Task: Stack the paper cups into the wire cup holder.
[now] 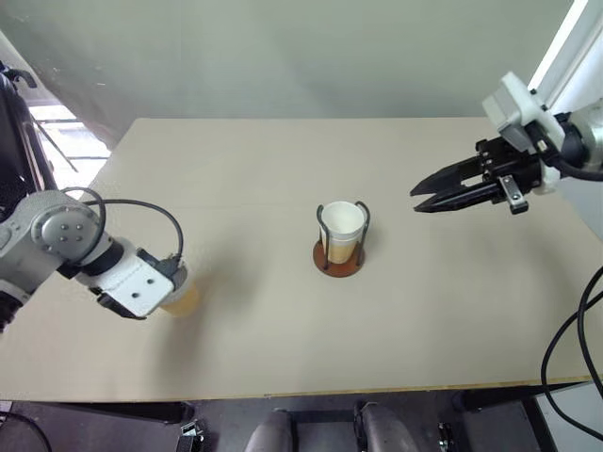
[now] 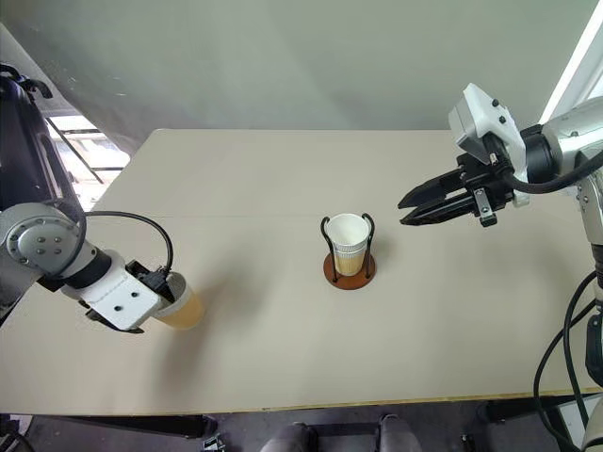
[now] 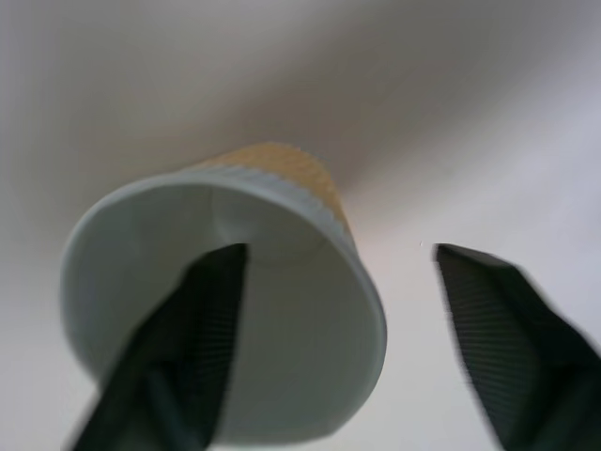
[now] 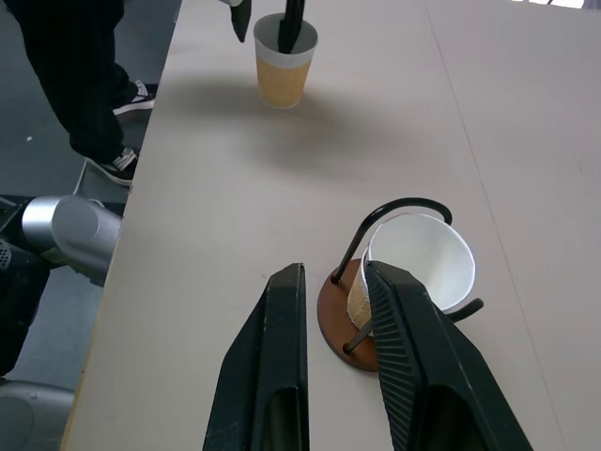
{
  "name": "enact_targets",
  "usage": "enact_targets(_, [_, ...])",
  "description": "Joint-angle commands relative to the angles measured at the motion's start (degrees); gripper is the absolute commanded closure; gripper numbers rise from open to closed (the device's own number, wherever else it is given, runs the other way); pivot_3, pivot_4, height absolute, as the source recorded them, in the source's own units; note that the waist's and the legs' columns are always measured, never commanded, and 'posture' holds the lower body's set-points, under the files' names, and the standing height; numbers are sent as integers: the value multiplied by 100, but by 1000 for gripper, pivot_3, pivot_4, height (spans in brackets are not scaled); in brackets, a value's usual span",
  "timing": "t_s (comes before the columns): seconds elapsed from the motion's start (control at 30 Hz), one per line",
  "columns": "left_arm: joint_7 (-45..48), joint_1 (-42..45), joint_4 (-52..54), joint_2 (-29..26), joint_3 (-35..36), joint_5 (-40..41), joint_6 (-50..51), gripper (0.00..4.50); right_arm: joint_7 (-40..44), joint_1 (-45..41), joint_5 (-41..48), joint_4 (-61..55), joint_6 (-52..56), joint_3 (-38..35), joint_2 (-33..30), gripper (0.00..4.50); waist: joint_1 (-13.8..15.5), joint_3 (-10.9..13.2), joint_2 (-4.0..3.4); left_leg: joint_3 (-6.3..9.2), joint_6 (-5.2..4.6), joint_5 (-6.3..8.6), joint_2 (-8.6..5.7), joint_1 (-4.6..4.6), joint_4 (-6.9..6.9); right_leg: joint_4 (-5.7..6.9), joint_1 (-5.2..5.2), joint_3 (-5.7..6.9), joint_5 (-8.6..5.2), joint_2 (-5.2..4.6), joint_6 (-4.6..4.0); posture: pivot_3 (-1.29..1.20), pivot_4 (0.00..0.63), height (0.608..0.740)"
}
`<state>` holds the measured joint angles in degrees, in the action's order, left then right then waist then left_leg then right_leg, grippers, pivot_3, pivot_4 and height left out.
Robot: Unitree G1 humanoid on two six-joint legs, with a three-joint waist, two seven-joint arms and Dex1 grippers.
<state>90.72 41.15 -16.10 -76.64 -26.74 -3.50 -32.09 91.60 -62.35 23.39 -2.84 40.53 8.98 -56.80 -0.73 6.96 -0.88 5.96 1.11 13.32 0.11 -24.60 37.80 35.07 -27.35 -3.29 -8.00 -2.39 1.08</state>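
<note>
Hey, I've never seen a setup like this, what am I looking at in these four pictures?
This is a two-armed robot at a beige table. Two pictures look down from its head; the other two come from cameras on its wrists. Each arm ends in a tool with two black fingers. The left tool is lowered over a paper cup near the table's left edge, one finger inside the cup and one outside; whether it grips yet is unclear. The right tool hovers in the air, holding nothing. In the middle stands a wire cup holder with a cup already in it. A person's legs show beside the table.
</note>
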Motion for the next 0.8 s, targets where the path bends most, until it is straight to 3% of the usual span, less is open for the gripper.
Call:
enact_targets(0.03, [178,159,-171,128,89,37,-103,2538,-38,66,40,-148,3,-98,-116,3547,1,-2,3,0,0,0,0,-1,2,0,1,1,1,0,-1,0,150,740])
enact_targets(0.2, [178,970,-858,788,-22,-130,-11,4296,-293,-72,-129,393,-241,-118,123,3547,12,-4,7,2,-8,-5,-2,-5,21,7,5,1,10,-2,-15,0,150,740])
enact_targets(0.23, [178,1147,-1019,949,-36,-157,-26,4457,-329,-97,-167,545,-313,-116,173,3547,10,-4,8,2,-9,-6,-2,-4,24,5,3,0,16,-2,-25,0,150,740])
enact_targets(0.47, [-381,2262,-2267,2100,185,-475,-191,4457,-328,-136,-350,1159,-748,-97,318,3547,16,-4,8,0,-21,-13,-6,-12,27,-10,6,0,36,-7,3,0,150,740])
enact_targets(0.8, [-511,3398,-3781,2686,241,-844,-457,4457,-75,-231,-199,1494,-1367,-377,426,3547,23,-4,8,-1,-21,-11,-2,-33,24,-31,-6,5,51,-8,72,0,150,740])
